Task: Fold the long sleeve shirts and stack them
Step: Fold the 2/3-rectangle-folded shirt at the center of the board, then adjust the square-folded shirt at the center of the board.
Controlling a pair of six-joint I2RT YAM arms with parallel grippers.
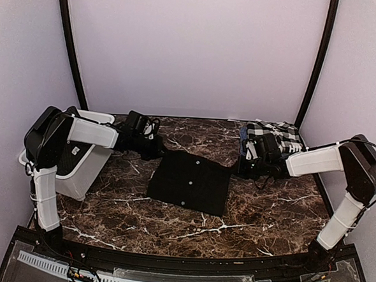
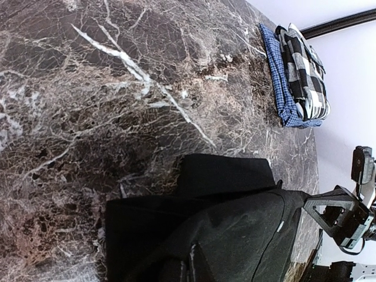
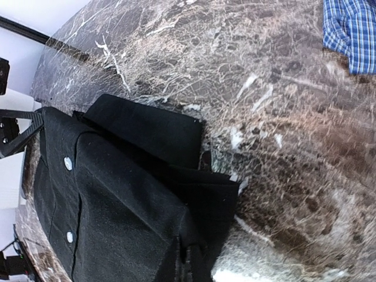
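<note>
- Top view: one black shirt (image 1: 190,181) lies folded flat at the middle of the surface (image 1: 267,210), between the two claws. Three white buttons (image 1: 190,181) show in a row across it.
- Top view: two checked shirts lie folded and stacked, black-and-white on blue, at the far right corner of the surface, just behind the right arm's wrist. One white bin (image 1: 77,172) stands at the left edge, beside the left arm.
- Top view: the left claw (image 1: 154,150) sits at the black shirt's far left corner and the right claw (image 1: 242,168) at its far right corner. Finger spacing cannot be read from this view.
- Left wrist view: black cloth rises to the bottom edge of the frame, where the left claw pinches it. One folded layer lies flat on the surface beyond. The two checked shirts, black-and-white on blue, lie at top right, well apart. The right claw shows at the right edge, touching the cloth.
- Right wrist view: the right claw is pressed together on black cloth at the bottom edge. Two buttons are visible. One corner of the blue checked shirt shows at top right.
</note>
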